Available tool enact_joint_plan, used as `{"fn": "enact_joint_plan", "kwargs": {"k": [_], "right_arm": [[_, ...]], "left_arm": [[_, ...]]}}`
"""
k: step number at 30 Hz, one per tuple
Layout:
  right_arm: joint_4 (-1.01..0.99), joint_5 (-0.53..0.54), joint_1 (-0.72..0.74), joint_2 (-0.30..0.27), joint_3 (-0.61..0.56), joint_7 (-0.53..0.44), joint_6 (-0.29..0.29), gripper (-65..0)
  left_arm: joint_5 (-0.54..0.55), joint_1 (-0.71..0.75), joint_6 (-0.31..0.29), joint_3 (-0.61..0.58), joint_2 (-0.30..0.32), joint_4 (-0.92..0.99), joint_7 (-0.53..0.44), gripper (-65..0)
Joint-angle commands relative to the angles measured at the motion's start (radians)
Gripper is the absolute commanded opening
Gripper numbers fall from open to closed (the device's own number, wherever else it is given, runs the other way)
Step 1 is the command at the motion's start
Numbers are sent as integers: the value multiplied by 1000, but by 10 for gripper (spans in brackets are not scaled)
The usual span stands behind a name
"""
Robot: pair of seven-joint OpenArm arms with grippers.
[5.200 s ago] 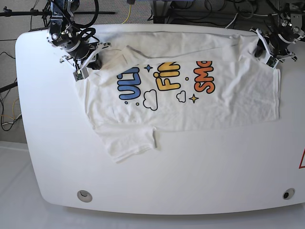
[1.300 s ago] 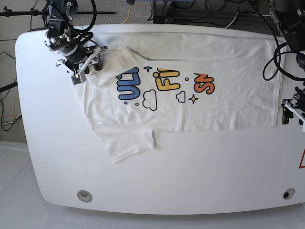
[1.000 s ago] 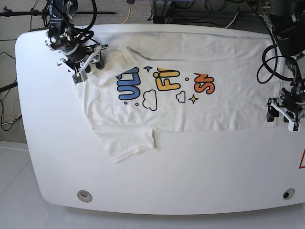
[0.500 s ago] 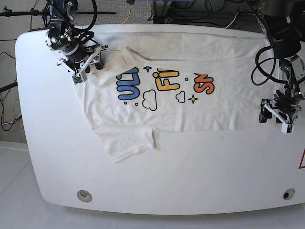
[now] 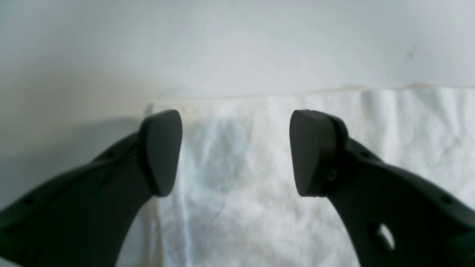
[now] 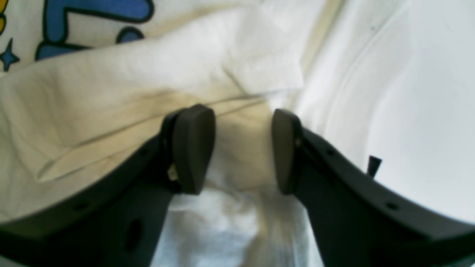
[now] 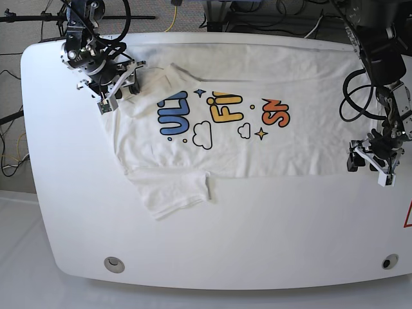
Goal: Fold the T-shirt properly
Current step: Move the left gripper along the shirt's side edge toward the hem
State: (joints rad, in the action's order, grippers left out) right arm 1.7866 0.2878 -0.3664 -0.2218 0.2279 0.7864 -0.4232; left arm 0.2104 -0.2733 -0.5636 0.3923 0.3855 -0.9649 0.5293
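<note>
The white T-shirt (image 7: pixel 257 148) lies spread print-up across the table, its blue, yellow and orange lettering (image 7: pixel 222 112) facing me. One sleeve (image 7: pixel 174 193) sticks out toward the front. In the base view my left gripper (image 7: pixel 367 168) hovers at the shirt's lower right hem corner. It is open in the left wrist view (image 5: pixel 235 152), its fingers astride that corner of cloth (image 5: pixel 259 207). My right gripper (image 7: pixel 122 90) hovers over the folded-over sleeve at the shirt's upper left. Its fingers (image 6: pixel 193 148) stand apart with rumpled cloth (image 6: pixel 111 92) beneath them.
The white table (image 7: pixel 64 193) has rounded corners and two round grommets near the front (image 7: pixel 114 263) (image 7: pixel 389 262). Cables (image 7: pixel 174 16) and stands crowd the floor behind the far edge. A red mark (image 7: pixel 407 215) shows at the right border.
My left arm has swung from the far right edge down and inward to the shirt's lower right hem corner. The right arm has stayed put, but the shirt's upper fold now covers more of the lettering.
</note>
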Motion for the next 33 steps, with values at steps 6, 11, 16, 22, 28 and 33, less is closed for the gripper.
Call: {"fn": "enact_joint_plan", "kwargs": {"k": [6, 11, 16, 22, 28, 33], "right_arm": [[16, 4, 1, -7, 1, -10, -5, -371], [17, 2, 4, -8, 1, -8, -4, -369], [18, 1, 5, -8, 2, -5, -3, -367], [12, 1, 4, -9, 1, -2, -4, -366], [13, 2, 5, -11, 1, -1, -4, -367], [11, 2, 6, -9, 2, -1, -5, -366]], "left_arm": [[12, -33, 5, 12, 19, 46, -41, -218], [12, -24, -9, 12, 23, 54, -46, -217], [10, -17, -25, 10, 27, 55, -56, -218], [5, -28, -35, 4, 37, 65, -60, -235], [4, -31, -32, 2, 40, 70, -60, -230], [6, -25, -30, 3, 46, 66, -55, -228]]}}
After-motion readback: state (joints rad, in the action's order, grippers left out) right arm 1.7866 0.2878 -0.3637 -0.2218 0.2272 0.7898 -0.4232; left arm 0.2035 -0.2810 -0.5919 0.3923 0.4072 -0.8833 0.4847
